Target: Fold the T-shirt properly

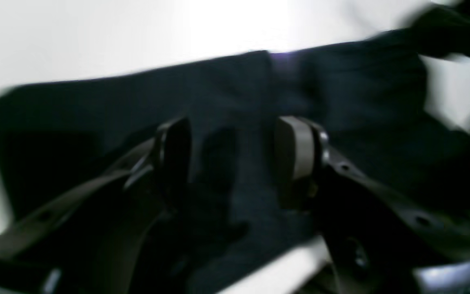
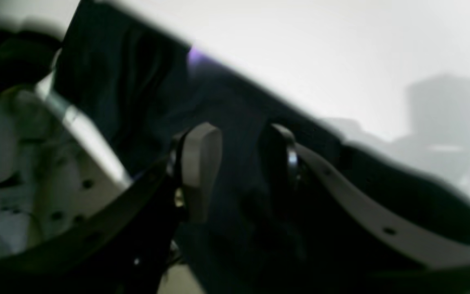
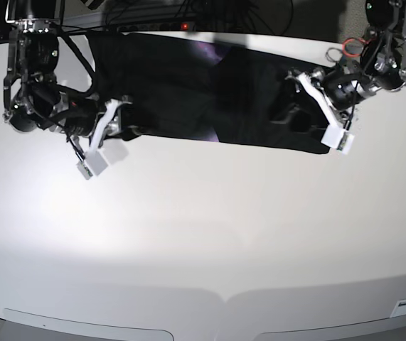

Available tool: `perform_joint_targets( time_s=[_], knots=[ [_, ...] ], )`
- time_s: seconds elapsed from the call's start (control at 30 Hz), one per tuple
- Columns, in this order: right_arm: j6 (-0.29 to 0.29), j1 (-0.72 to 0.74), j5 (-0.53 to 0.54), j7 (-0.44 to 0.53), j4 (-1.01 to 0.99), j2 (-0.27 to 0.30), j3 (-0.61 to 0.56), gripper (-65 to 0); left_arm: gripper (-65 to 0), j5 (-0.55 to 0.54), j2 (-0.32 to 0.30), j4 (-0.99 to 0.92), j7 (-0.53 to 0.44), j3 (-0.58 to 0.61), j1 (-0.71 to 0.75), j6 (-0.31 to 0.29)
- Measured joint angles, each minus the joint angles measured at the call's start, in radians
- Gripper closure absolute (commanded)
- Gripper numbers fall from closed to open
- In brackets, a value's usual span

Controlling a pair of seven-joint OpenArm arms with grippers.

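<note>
The T-shirt [image 3: 203,92] lies spread across the far side of the table [image 3: 203,234]. The right gripper [image 3: 103,145] sits at the shirt's left end, the left gripper [image 3: 323,106] over its right end.

Glossy white table [image 3: 188,241], cables [image 3: 188,11] behind

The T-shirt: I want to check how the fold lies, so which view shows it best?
The base view: the whole T-shirt lies as a long black band across the table. Both wrist views are blurred, showing dark cloth behind the open left gripper and right gripper.
</note>
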Motion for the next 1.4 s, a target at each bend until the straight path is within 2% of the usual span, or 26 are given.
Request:
perform_joint_targets(
  time_s=[0.13, 0.2, 0.3, 0.4, 0.47, 0.57, 0.63, 0.73, 0.93, 1.03, 1.27, 1.4],
  knots=[
    [0.003, 0.002, 0.044, -0.113, 0.0, 0.0, 0.102, -23.5, -32.2, 0.111, -0.021, 0.0, -0.051, -0.002, 0.0, 0.067],
    [0.003, 0.0, 0.075, -0.193, 0.0, 0.002, 0.16, -23.5, -32.2, 0.112, -0.021, 0.0, -0.053, -0.002, 0.0, 0.067],
    [0.003, -0.05, 0.153, -0.213, 0.0, 0.033, 0.211, -23.5, -32.2, 0.105, -0.018, -0.01, -0.063, 0.002, 0.0, 0.06],
    [0.003, -0.113, 0.082, -0.224, 0.0, 0.062, 0.224, -23.6, -32.2, 0.109, -0.018, -0.05, -0.092, 0.002, 0.0, 0.06],
    [0.003, -0.148, 0.06, -0.22, 0.0, 0.072, 0.224, -25.2, -32.2, 0.124, -0.018, -0.081, -0.116, 0.001, 0.0, 0.06],
    [0.003, -0.174, 0.055, -0.137, 0.0, 0.072, 0.223, -37.6, -32.2, 0.151, -0.018, -0.118, -0.121, 0.001, 0.0, 0.06],
    [0.003, -0.189, 0.052, -0.098, 0.0, 0.071, 0.222, -42.8, -32.2, 0.16, -0.018, -0.125, -0.12, 0.001, 0.0, 0.06],
    [0.003, -0.198, -0.031, -0.096, 0.0, 0.072, 0.222, -43.3, -32.2, 0.161, -0.018, -0.124, -0.122, 0.001, -0.001, 0.06],
    [-0.021, -0.194, -0.026, -0.079, -0.1, 0.071, 0.222, -43.3, -32.2, 0.161, -0.018, -0.124, -0.121, 0.001, 0.0, 0.06],
    [-0.019, -0.192, 0.017, -0.053, -0.158, 0.068, 0.224, -43.2, -32.2, 0.159, -0.018, -0.124, -0.121, 0.001, 0.0, 0.06],
    [-0.014, -0.181, 0.036, -0.035, -0.208, -0.014, 0.229, -43.2, -32.2, 0.158, -0.018, -0.124, -0.121, 0.001, 0.0, 0.06],
    [0.002, -0.167, 0.052, -0.077, -0.209, -0.06, 0.219, -41.9, -32.2, 0.158, -0.018, -0.124, -0.121, 0.001, 0.0, 0.06]
  ],
)
